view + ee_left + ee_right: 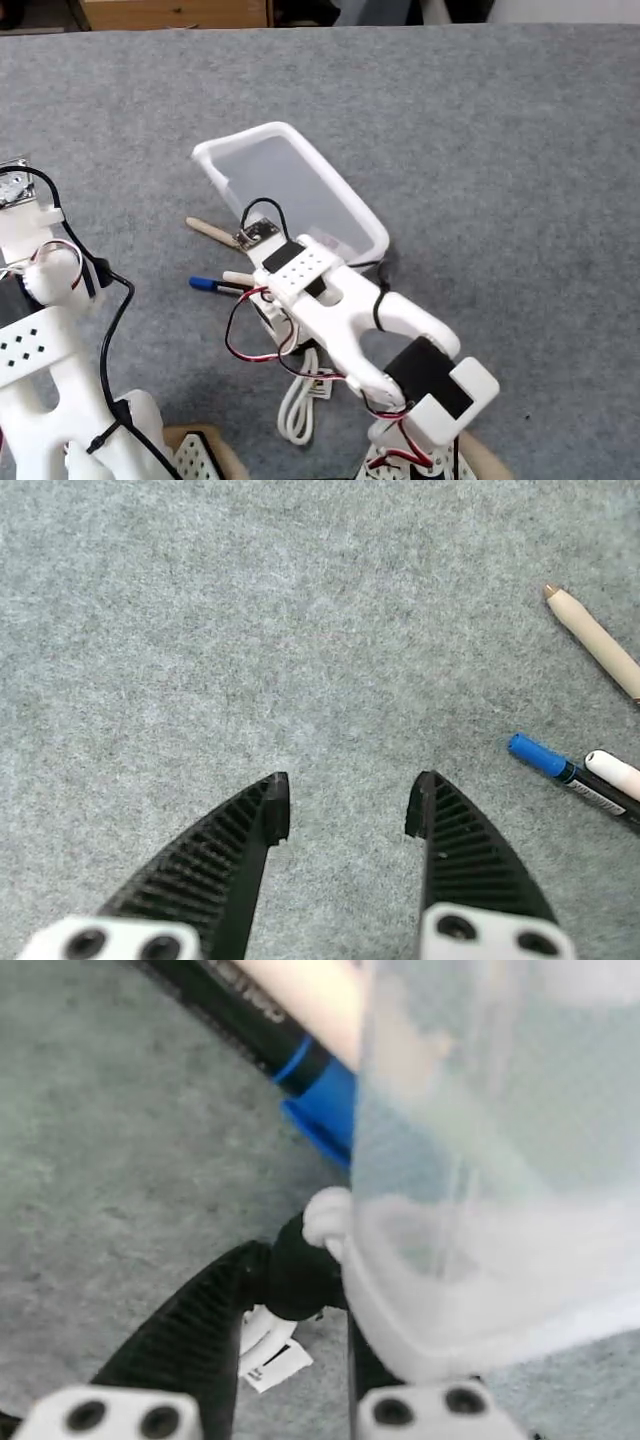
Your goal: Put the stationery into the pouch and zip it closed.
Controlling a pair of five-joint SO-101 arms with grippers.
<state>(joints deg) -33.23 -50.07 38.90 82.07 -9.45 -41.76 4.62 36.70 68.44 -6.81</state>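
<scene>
Snugly, right end effector on white cable

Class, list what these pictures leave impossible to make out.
High view: blue pen and beige pen run under the right arm, ends hidden.
Left wrist view: white pen cut by the frame edge.
Right wrist view: pouch blurred, contents unreadable.

Grey felt-like table covering, light wooden furniture (just a strip) beyond the table's far edge
</scene>
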